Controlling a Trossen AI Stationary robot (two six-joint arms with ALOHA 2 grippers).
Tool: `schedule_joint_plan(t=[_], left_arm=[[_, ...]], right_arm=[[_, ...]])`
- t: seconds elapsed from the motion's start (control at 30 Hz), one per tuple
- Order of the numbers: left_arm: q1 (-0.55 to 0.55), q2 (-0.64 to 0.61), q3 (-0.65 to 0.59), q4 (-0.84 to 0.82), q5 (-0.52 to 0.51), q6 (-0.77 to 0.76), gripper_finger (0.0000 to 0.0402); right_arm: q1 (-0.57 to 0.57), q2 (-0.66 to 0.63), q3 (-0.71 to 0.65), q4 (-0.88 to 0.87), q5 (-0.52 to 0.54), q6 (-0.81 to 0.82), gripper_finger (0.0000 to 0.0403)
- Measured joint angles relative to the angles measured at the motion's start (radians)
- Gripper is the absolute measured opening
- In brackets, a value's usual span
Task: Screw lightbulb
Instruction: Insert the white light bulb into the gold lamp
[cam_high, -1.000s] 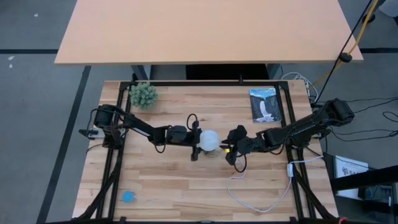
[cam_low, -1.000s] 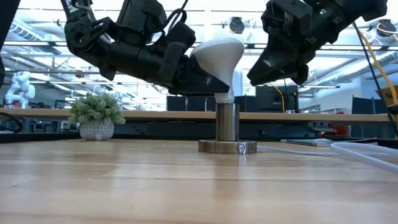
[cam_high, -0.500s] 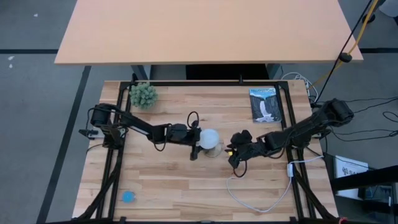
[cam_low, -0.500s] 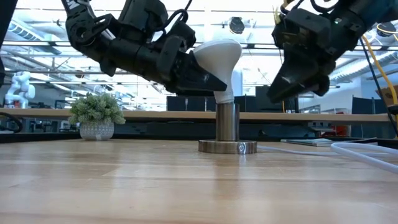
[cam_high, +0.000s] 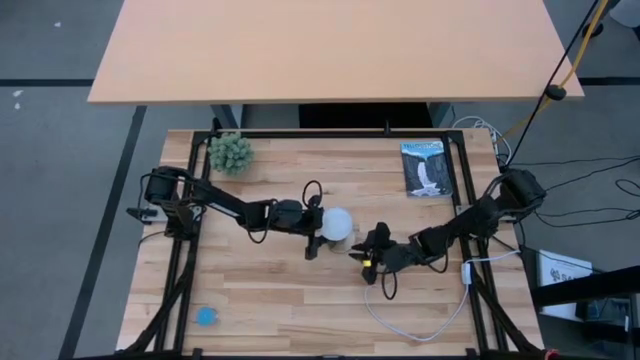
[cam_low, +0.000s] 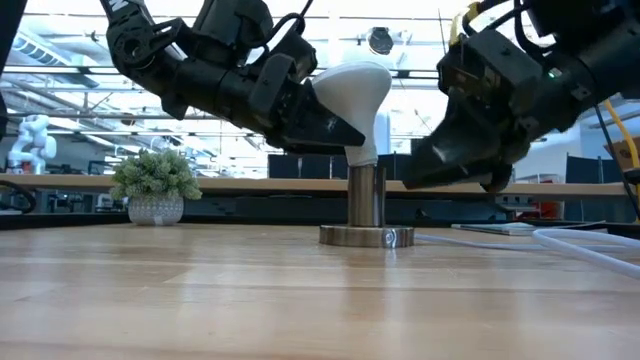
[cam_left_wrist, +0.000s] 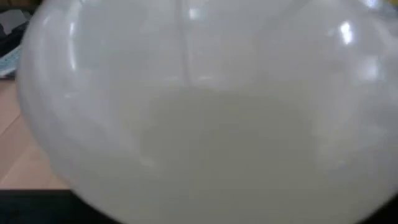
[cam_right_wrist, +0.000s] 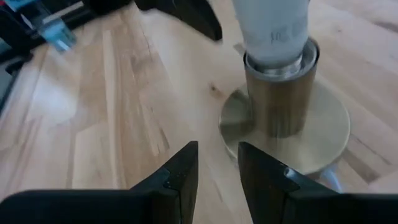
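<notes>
High view: the lightbulb (cam_high: 336, 224) stands near the middle of the table (cam_high: 300, 290), its narrow base already seated in the socket (cam_low: 366, 195) — a metal cylinder on a round disc that rests flat on the wood. The left tool (cam_high: 316, 232) is clamped on the lightbulb's globe from the side, reaching in from the table's left edge; that sideways grip likely lets the wrist turn the globe about its upright axis. In the left wrist view the white globe fills nearly everything, so the fingers themselves are hidden there.

The right tool (cam_high: 366, 258) hangs low just beside the socket, on the side toward the table's front edge, clear of it and touching nothing. Its fingers (cam_right_wrist: 180, 177) stand only a little apart, holding nothing, and point at the disc — probably placed to steady the socket while the lightbulb turns. A white cord (cam_high: 415, 325) loops away toward the front right corner.

A small plant (cam_high: 230, 152) and a booklet (cam_high: 427, 169) sit near the back edge, well apart from the work.
</notes>
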Motion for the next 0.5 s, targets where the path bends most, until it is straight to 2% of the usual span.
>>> schedule_joint_plan(t=[0.13,0.3,0.5], left_arm=[[-0.004,0.0,0.011,-0.01,0.0,0.002,0.0232],[-0.003,0.0,0.02,-0.046,0.0,0.002,0.0232],[-0.003,0.0,0.021,-0.045,0.0,0.002,0.0232]], right_arm=[[0.017,-0.005,0.0,-0.009,0.046,-0.009,0.0107],[0.02,-0.055,0.0,-0.033,0.054,-0.024,0.0101],[0.015,-0.074,0.0,-0.06,0.13,-0.077,0.006]])
